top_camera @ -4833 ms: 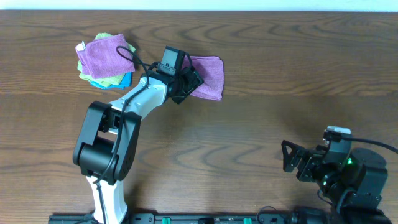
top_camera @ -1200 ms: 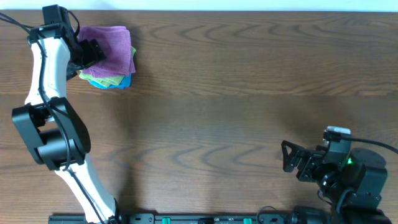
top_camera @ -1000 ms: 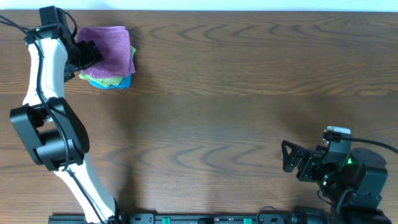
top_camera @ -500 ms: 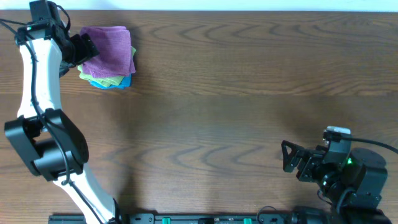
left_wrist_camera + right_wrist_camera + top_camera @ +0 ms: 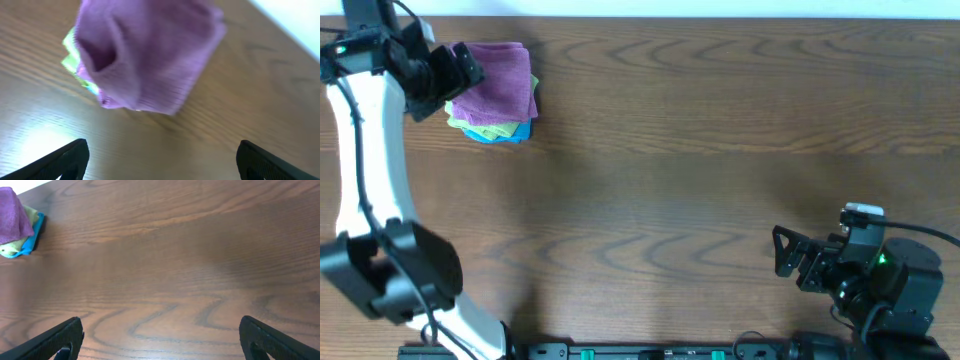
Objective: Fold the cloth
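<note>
The lilac-purple cloth [image 5: 498, 80] lies folded on top of a stack of a lime-green and a blue cloth at the table's far left. In the left wrist view it [image 5: 150, 55] fills the upper half, slightly humped. My left gripper [image 5: 452, 82] is open and empty, just left of the stack, apart from the cloth; its fingertips [image 5: 65, 157] show at the bottom corners of the left wrist view. My right gripper [image 5: 788, 257] is open and empty near the front right; its fingertips [image 5: 60, 340] frame bare wood. The right wrist view shows the cloth [image 5: 12, 217] far off.
The lime-green cloth [image 5: 485, 127] and the blue cloth [image 5: 515, 131] peek out below the purple one. The green edge also shows in the left wrist view [image 5: 72, 55]. The table's far edge [image 5: 720, 17] runs just behind the stack.
4.8 s ago my left gripper held the cloth right of the stack. It now lies on the stack. In the last second my left gripper has drawn back to the left, open.
</note>
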{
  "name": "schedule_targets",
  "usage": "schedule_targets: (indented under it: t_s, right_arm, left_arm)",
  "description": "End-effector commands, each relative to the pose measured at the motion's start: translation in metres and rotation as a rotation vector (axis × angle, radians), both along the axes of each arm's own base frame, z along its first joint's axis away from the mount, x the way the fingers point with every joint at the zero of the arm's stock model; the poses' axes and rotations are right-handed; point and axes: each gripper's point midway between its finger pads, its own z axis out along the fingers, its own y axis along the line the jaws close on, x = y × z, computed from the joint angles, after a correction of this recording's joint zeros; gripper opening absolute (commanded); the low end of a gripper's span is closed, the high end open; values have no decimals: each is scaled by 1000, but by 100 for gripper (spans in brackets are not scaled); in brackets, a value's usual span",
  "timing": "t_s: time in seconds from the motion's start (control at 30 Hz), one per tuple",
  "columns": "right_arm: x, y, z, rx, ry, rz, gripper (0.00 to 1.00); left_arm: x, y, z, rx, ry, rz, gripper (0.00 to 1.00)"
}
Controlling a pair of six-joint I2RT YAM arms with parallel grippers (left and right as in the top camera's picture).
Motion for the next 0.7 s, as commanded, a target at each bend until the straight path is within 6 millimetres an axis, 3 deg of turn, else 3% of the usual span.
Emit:
schedule_targets:
  t_s: [0.0,0.23,0.33,0.5,0.67]
  right_arm:
    - [0,-1,-1,11,6,-19,99]
    - [0,-1,-1,11,6,-19,99]
    - [0,-1,-1,11,6,-19,99]
    - [0,-1,-1,11,6,-19,99]
    - [0,-1,-1,11,6,-19,99]
  left_arm:
    - [-16,-14,43,-24,-105,-47,95]
    - [-66,-10,90,87,-150,5,95]
    - [-84,-15,107,137,-194,-51,95]
    - [-127,-26,122,199,-198,-131,95]
    - [-167,-29,121,251,-135,-164,95]
